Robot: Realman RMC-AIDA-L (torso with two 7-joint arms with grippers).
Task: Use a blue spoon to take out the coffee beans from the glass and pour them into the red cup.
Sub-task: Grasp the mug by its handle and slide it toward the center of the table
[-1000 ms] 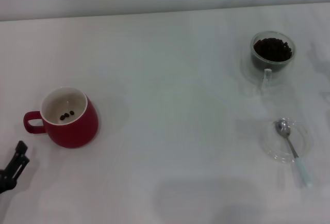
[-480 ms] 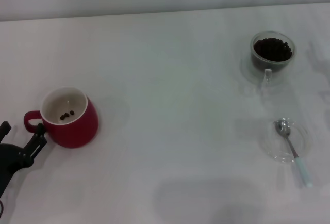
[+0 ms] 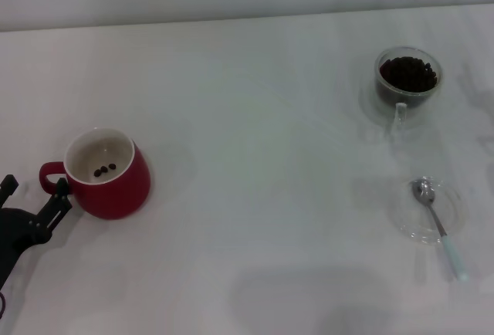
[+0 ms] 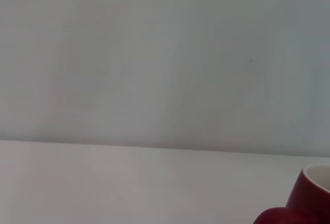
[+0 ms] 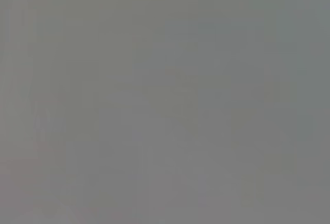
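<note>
No brand, label or writing shows on anything. Left pincer sits at the desk's near-left edge, fingers apart, straddling the loop handle of the red cup; the far finger is at or touching the handle. Cup stands upright, a few coffee beans on its white floor. Against half a second ago, the cup sits slightly farther right and the pincer has closed in on the handle. Left wrist view shows the cup's rim, side and part of its handle. Well to the right, the glass holds the bean heap, far side of the desk. Nearer, the spoon lies in a clear saucer, handle over the rim. Right pincer is out of view.
</note>
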